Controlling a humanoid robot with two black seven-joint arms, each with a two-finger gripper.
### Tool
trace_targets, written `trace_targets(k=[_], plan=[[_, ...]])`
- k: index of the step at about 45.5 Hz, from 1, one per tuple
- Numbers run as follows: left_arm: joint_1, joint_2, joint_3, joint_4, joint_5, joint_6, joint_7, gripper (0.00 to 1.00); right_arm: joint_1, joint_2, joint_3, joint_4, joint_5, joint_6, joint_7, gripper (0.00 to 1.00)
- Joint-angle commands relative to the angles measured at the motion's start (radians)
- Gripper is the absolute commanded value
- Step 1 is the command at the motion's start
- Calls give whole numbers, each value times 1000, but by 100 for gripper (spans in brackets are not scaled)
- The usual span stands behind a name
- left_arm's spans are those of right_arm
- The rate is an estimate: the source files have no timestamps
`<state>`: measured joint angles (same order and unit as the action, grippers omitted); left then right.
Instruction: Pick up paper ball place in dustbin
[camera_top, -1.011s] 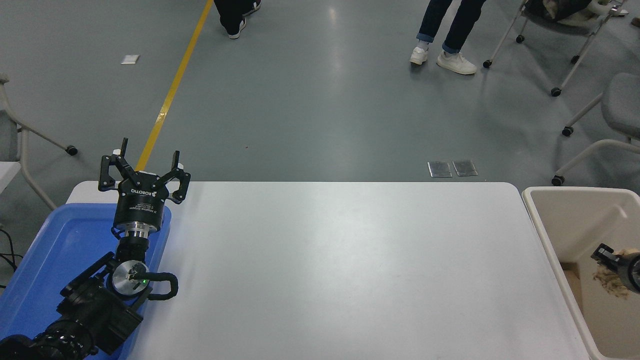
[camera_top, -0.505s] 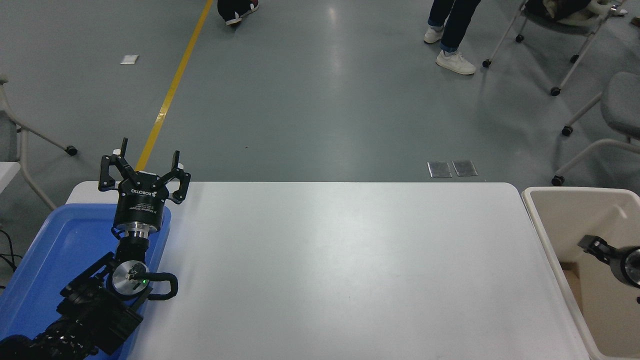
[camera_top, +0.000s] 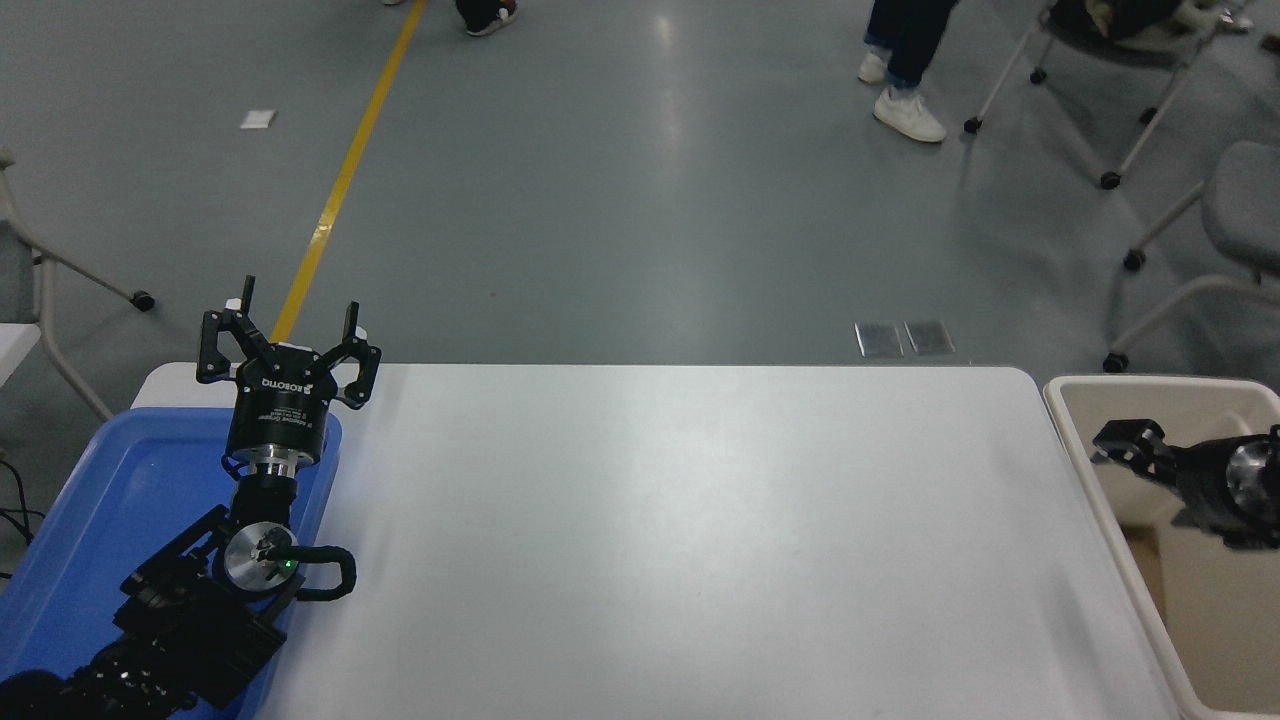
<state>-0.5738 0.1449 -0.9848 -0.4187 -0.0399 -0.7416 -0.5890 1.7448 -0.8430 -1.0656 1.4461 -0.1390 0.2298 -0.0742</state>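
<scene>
We are not seeing the paper ball anywhere; in our judgement it is lying inside the dustbin (camera_top: 1068, 420), hidden below the right gripper (camera_top: 1125, 440), which is hovering over the bin's far-left part, pointing left toward the table (camera_top: 680, 540). Whether its jaws are apart or together, we cannot tell. We are reading the drop as done, so the right arm, the nearer one, only needs clearing away. The left gripper (camera_top: 288, 345) is parked over the blue tray (camera_top: 120, 490), jaws spread wide and empty.
</scene>
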Motion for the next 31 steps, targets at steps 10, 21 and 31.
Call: trace_targets(k=[10, 21, 31], plan=[[0, -1, 0, 0, 0, -1, 0, 99, 887, 94, -346, 292, 9, 556, 5, 100], [0, -1, 0, 0, 2, -1, 0, 99, 1183, 242, -314, 292, 137, 556, 7, 100], [0, -1, 0, 0, 2, -1, 0, 99, 1184, 242, -278, 292, 144, 556, -2, 100]])
